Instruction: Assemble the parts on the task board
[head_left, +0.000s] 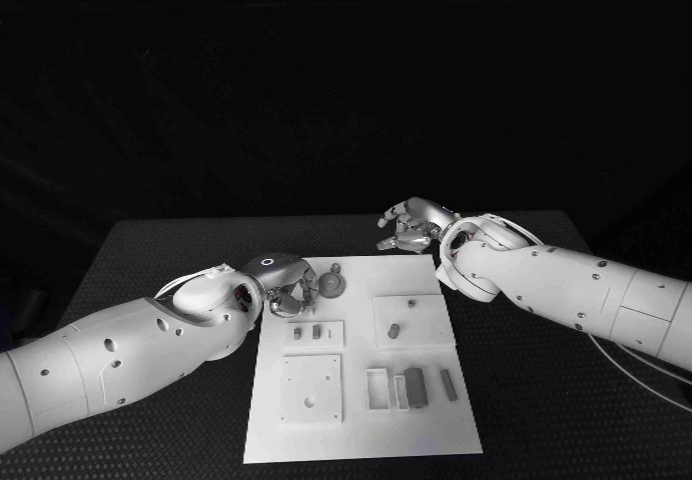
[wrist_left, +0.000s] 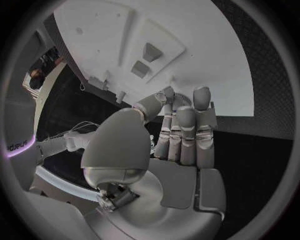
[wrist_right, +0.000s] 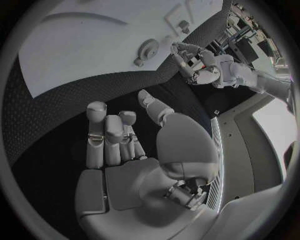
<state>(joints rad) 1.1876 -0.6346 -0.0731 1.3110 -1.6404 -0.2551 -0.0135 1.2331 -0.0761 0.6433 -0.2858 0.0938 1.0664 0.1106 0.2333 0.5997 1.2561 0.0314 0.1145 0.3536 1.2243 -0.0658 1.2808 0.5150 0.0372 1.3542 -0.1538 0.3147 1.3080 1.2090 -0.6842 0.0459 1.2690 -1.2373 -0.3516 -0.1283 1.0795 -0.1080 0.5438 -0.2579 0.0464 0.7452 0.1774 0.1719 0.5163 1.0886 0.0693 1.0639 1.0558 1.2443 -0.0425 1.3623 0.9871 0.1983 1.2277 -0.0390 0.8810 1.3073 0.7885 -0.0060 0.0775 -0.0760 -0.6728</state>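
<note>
Board, near end: the white task board (head_left: 361, 440) lies in front of me; a square plate (head_left: 312, 388) sits on its near left part, and beside that plate a small open tray (head_left: 379, 389) with two dark bars (head_left: 417, 387).
Board, middle: small dark parts (head_left: 394, 329) stand on raised pads.
Left hand: my left hand (head_left: 289, 290) hangs at the board's far left edge, fingers curled down beside the round disc (head_left: 333, 284); whether it pinches anything, I cannot tell.
Right hand: my right hand (head_left: 414, 224) hovers just past the board's far edge, fingers loosely spread, holding nothing.
Doing it well: I judge I should settle my left fingertips squarely round one part before lifting, and keep the right hand off the board.
Surface: a black textured table (head_left: 173, 250) under the board.
Room: dark beyond the table.
</note>
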